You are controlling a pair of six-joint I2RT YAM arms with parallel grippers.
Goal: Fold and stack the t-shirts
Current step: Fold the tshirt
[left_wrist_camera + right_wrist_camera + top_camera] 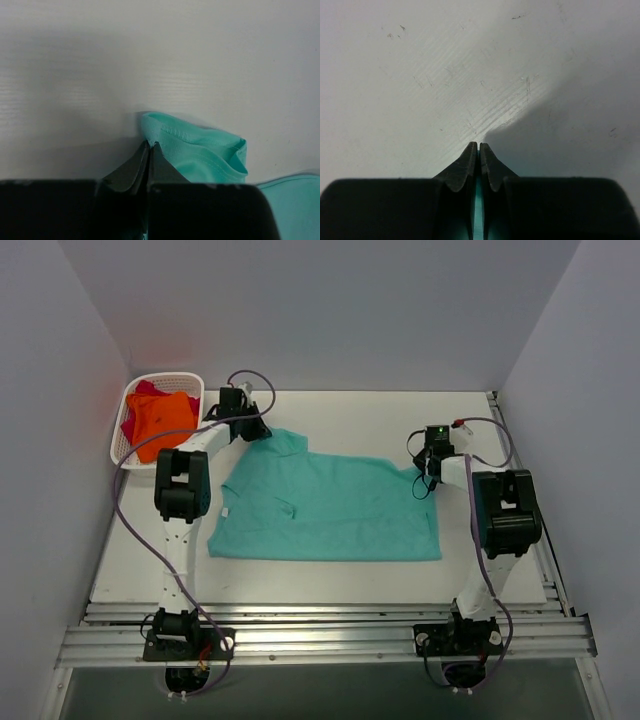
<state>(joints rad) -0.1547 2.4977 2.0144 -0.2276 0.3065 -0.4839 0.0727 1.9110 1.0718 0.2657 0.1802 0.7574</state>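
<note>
A teal-green t-shirt (330, 508) lies spread on the white table, its far edge lifted at both ends. My left gripper (252, 427) is shut on its far left corner; in the left wrist view the gripper (151, 145) pinches a hemmed teal-green fold (200, 150). My right gripper (428, 468) is shut on the far right corner; in the right wrist view the gripper (479, 146) shows a strip of teal-green cloth (479, 215) between its fingers. An orange t-shirt (162, 420) and a magenta-red t-shirt (134, 420) lie crumpled in the basket.
A white lattice basket (190, 378) stands at the table's far left corner. Grey walls close in the table at the back and both sides. A metal rail (320, 625) runs along the near edge. Purple cables loop off both arms.
</note>
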